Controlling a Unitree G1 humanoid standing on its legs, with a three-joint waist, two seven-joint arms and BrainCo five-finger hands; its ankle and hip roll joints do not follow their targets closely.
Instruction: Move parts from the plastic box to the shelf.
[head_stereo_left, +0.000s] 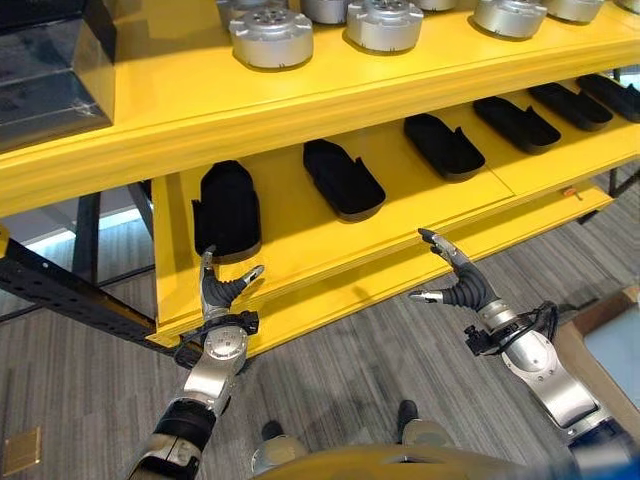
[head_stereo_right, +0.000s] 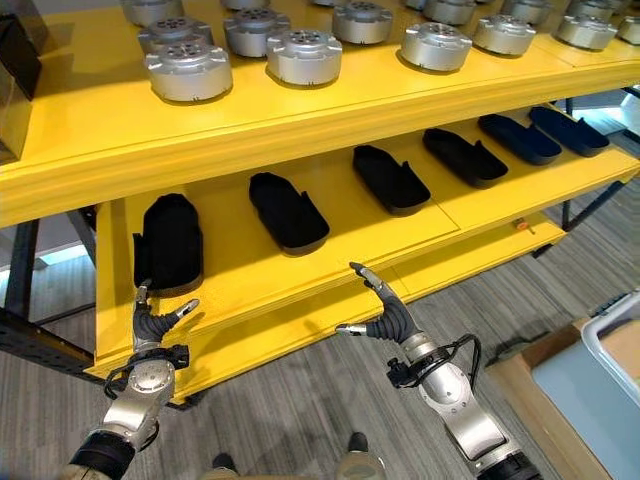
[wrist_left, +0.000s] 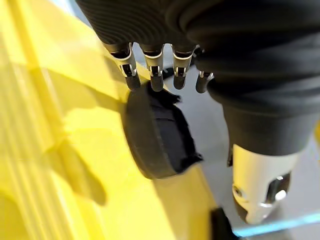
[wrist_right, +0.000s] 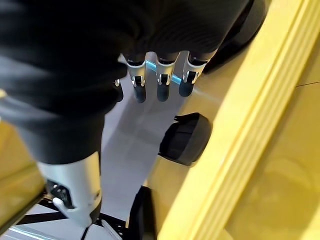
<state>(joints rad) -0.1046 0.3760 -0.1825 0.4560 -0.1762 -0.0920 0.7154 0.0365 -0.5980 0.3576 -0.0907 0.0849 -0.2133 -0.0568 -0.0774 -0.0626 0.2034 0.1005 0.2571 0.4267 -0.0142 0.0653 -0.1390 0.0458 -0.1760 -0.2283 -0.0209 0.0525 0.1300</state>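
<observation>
While both my hands hang empty before the shelf (head_stereo_left: 330, 300), fingers loosely spread, I judge a part has just been set and the next lies back in the box (head_stereo_right: 610, 365), at my right on the floor. My left hand (head_stereo_left: 222, 290) sits at the lower shelf's front edge, just before the leftmost black part (head_stereo_left: 227, 208); my right hand (head_stereo_left: 455, 280) hovers off that edge, clear of everything. To do this well I should draw straight back, keeping under the upper shelf's lip. Further black parts (head_stereo_left: 343, 178) run along the lower shelf; silver discs (head_stereo_left: 271, 36) line the upper one.
</observation>
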